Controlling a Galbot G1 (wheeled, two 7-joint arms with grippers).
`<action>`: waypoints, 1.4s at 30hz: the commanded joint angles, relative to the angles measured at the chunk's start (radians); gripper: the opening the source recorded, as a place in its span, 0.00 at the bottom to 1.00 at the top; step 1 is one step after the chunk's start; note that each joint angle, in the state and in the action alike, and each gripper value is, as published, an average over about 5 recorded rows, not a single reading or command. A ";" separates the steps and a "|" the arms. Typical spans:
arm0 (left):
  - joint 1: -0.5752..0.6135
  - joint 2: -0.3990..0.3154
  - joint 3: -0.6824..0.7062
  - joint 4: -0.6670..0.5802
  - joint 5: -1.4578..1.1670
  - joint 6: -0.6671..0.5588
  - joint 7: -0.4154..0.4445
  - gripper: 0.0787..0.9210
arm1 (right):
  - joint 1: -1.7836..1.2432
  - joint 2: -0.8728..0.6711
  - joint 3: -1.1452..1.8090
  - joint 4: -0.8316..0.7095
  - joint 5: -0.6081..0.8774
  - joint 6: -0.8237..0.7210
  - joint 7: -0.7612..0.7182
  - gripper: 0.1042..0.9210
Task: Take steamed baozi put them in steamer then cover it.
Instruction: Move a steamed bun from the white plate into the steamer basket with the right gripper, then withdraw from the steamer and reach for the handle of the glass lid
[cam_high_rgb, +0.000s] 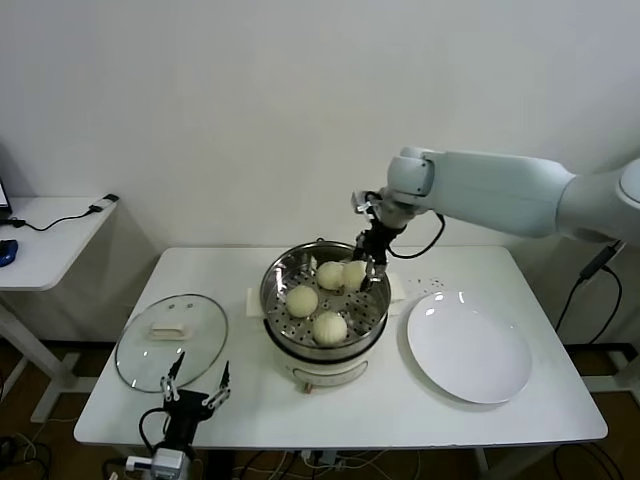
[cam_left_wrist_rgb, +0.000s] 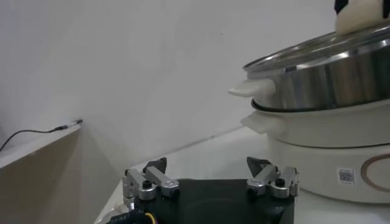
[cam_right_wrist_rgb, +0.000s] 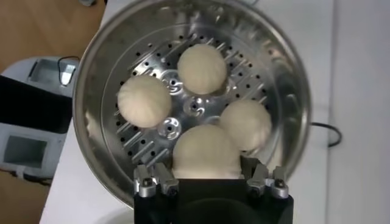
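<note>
From my remote seat: the right gripper (cam_high_rgb: 362, 268) was over the far side of the round shiny stainless-steel steamer (cam_high_rgb: 280, 278), its fingers (cam_right_wrist_rgb: 259, 178) clamped on a small round cream-white steamed bun (cam_right_wrist_rgb: 206, 152), the fourth one, held just above the perforated tray (cam_right_wrist_rgb: 194, 108). The other three cream-white buns (cam_high_rgb: 303, 300) already sat on that tray, close together; in the right wrist view the held bun looked to be touching the one beside it (cam_right_wrist_rgb: 245, 124). The steamer stood on its white base with side handles (cam_high_rgb: 318, 366) mid-table. The round clear glass lid with metal rim and white rectangular handle (cam_high_rgb: 170, 339) lay flat on the white table (cam_high_rgb: 340, 415), left of the steamer and apart from it, so the pot was uncovered. The flat round white plate (cam_high_rgb: 468, 346) sat bare, right of the steamer. The left gripper (cam_high_rgb: 196, 391) was idle at the table's near edge, just beside the lid, jaws spread wide, gripping nothing.
</note>
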 joint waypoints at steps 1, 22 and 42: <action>-0.003 0.000 0.001 0.005 -0.002 0.000 0.000 0.88 | -0.062 0.032 -0.030 0.011 -0.005 -0.009 0.019 0.75; -0.004 0.003 -0.001 0.014 -0.005 -0.004 -0.002 0.88 | -0.072 0.002 0.003 0.007 -0.019 -0.009 0.037 0.86; -0.008 -0.007 -0.013 -0.006 -0.007 -0.002 -0.008 0.88 | -0.035 -0.476 0.194 0.265 0.179 0.389 0.436 0.88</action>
